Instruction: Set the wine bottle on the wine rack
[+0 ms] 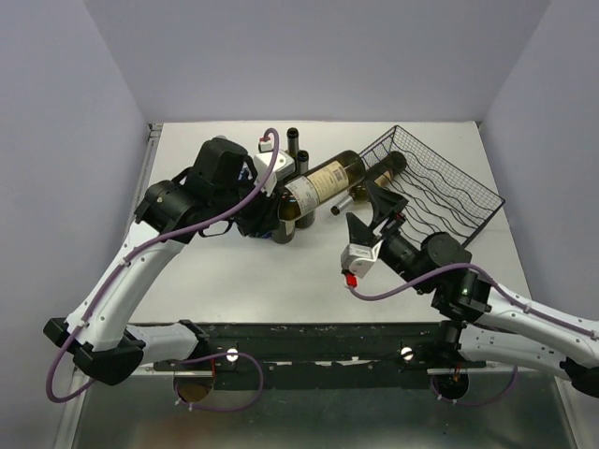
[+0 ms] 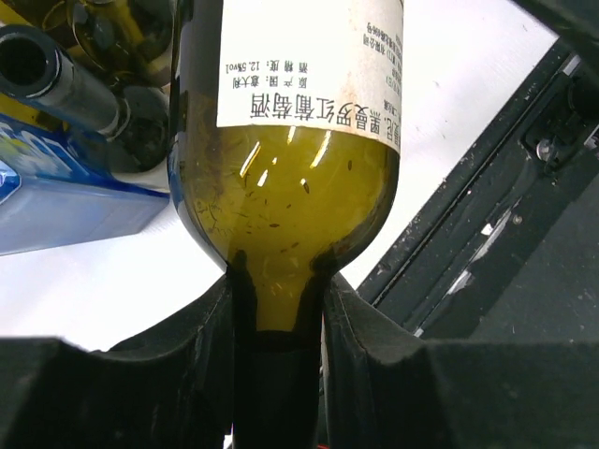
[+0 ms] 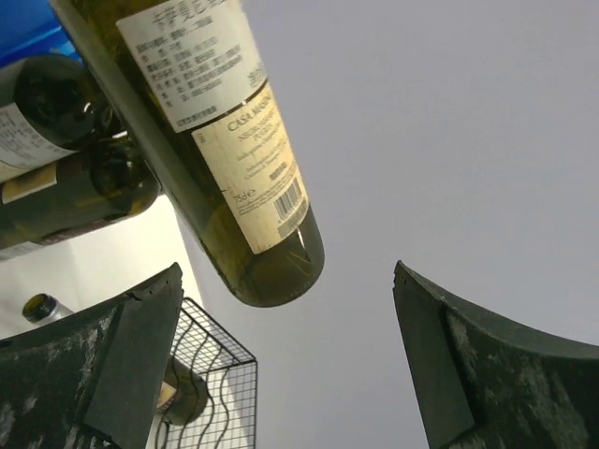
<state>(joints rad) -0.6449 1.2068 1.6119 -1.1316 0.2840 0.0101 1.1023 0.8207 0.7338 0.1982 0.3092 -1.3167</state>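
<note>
Left of the wine rack (image 1: pixel 449 187), the left gripper (image 2: pixel 278 318) clamps the neck of the wine bottle (image 1: pixel 323 182), holding it raised with its base towards the rack, probably to slide it in. Just beside the rack's near corner, the right gripper (image 1: pixel 371 215) gapes wide beside the bottle's base, not touching it, seemingly drawing away after handing it over.

Two white-shelled arms (image 1: pixel 117 285) with chunky black joints, purple cables (image 1: pixel 245 201) all along them, scuffed matte-black fingers (image 3: pixel 122 365)
</note>
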